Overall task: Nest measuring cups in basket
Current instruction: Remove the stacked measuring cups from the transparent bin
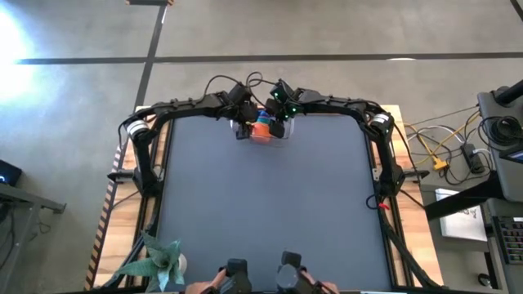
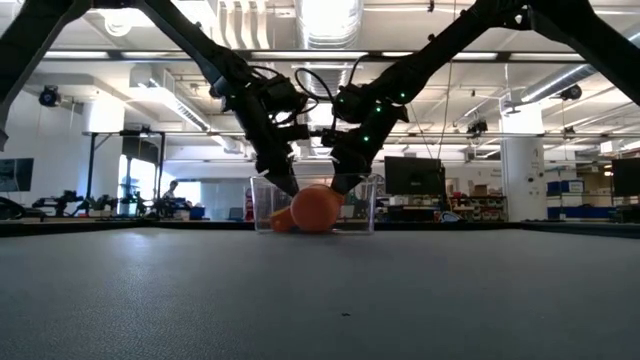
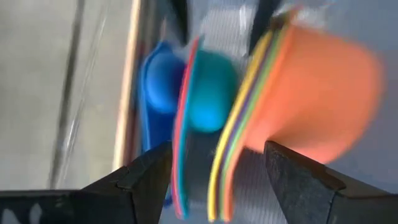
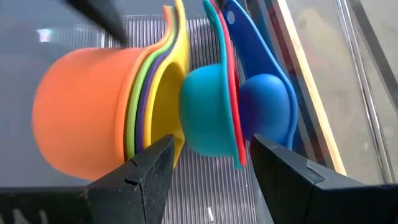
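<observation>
Basket: the clear basket (image 1: 263,131) stood at the table's (image 1: 270,204) far edge, about 12 o'clock from the table's middle, with both arms reaching down into it.
Cups: the measuring cups lay on their sides inside the basket; the orange cup (image 4: 81,124) held green, purple and yellow rims nested in it, while the light blue cup (image 4: 208,115), a red rim and the blue cup (image 4: 267,106) sat just beside that stack, not fully seated.
Left gripper: the left gripper (image 3: 214,180) hung over the cups, its jaws apart and clamped on nothing, the stacked rims showing between them.
Right gripper: the right gripper (image 4: 211,177) faced it from the 3 o'clock side, jaws apart astride the light blue cup, gripping nothing.
Handling: the cups looked light, stiff and smooth, so likely to skid or roll under a push.
Hold: I judged the flat handles or thin rims the safest grip, since the round bowls would probably slip.
</observation>
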`<state>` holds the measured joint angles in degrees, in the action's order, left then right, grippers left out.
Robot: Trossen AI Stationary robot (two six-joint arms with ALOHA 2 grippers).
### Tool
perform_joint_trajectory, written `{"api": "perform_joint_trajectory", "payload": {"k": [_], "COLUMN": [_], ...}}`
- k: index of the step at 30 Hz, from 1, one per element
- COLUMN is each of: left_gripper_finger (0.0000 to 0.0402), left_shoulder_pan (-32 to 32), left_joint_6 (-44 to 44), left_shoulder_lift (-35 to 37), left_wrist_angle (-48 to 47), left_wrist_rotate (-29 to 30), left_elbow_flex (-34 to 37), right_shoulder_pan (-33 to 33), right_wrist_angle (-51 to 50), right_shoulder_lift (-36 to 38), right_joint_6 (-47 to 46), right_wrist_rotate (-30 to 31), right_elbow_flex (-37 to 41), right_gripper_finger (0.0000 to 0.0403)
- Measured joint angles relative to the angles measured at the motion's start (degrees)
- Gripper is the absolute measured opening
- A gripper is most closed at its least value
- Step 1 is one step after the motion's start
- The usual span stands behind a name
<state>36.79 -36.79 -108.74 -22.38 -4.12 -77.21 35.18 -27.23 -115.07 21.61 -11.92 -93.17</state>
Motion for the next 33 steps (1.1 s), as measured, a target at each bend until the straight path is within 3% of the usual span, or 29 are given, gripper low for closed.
{"api": "perform_joint_trajectory", "payload": {"k": [8,13,22,27,33], "left_gripper_finger": [0.0237,0.0237,0.0237,0.0237,0.0237], "left_shoulder_pan": [0.0,0.01,-0.1,-0.91,-1.15], "left_joint_6": [-0.46,-0.59,-1.92,-3.8,-3.6], "left_shoulder_lift": [-0.2,-0.18,-0.07,-0.07,0.04], "left_wrist_angle": [-0.72,-0.82,-1.9,-5.24,-4.1], "left_wrist_rotate": [-0.14,-0.36,1.4,1.42,1.75], "left_elbow_flex": [0.17,0.15,0.11,0.09,0.09], "right_shoulder_pan": [-0.04,-0.18,-0.2,-0.2,0.09], "right_wrist_angle": [-0.12,0.46,3.09,5.85,9.79], "right_shoulder_lift": [2.43,4.27,3.51,3.61,3.93], "right_joint_6": [-0.66,-0.55,2.86,4.65,5.61], "right_wrist_rotate": [0.03,3.02,3.26,7.52,8.09], "right_elbow_flex": [0.09,0.09,0.09,0.09,0.01], "right_gripper_finger": [0.0203,0.0196,0.0089,0.0028,0.0009]}}
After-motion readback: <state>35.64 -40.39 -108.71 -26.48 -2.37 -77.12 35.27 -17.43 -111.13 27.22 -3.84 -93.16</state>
